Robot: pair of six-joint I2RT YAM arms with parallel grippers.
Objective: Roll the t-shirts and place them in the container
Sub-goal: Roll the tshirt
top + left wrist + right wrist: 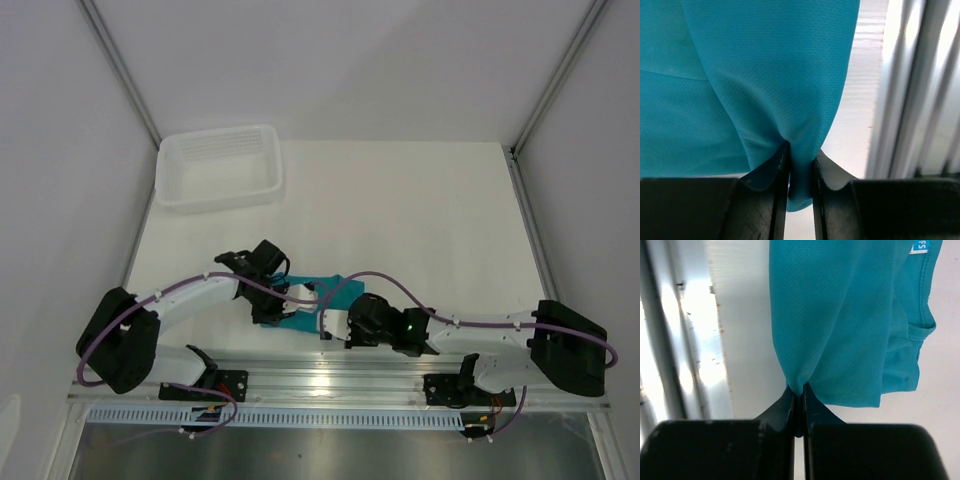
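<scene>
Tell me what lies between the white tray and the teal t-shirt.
Top view: only bare tabletop lies between the tray and the t-shirt.

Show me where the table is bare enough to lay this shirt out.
Bare table runs from the tray in the far left corner across the whole far and right side. It is crowded only at the near edge, where the left gripper and right gripper both pinch the t-shirt.
</scene>
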